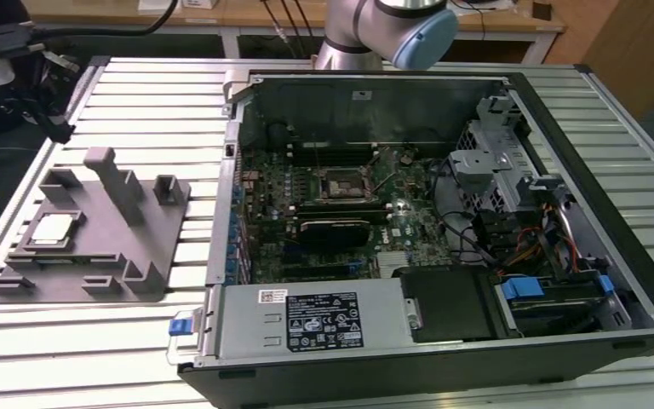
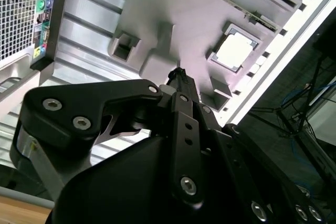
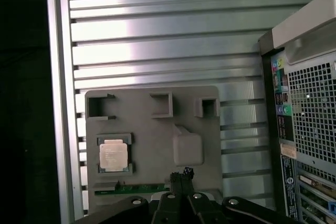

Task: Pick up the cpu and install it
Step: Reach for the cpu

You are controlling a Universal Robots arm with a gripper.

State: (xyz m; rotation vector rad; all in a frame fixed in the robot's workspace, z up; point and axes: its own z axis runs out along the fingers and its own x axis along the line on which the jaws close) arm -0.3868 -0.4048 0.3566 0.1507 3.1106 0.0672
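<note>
The cpu (image 1: 54, 228) is a small square chip with a silvery top. It lies flat in a recess of the grey holder plate (image 1: 134, 256) on the slatted table, at the exterior view's left. Both wrist views show the cpu (image 2: 234, 51) (image 3: 113, 156) in its recess. My gripper (image 2: 178, 74) (image 3: 181, 173) hovers high above the holder plate, off to one side of the cpu and apart from it. Its fingers are shut together with nothing between them. The black socket frame (image 1: 339, 183) sits on the motherboard inside the open computer case (image 1: 633, 281).
The holder plate carries several raised posts (image 1: 117, 183) and a green memory stick (image 3: 139, 187) along one edge. The case's rear panel (image 3: 302, 119) stands beside the plate. Cables and drive cages (image 1: 509, 183) crowd the case at the exterior view's right. The arm (image 1: 390, 30) stands behind the case.
</note>
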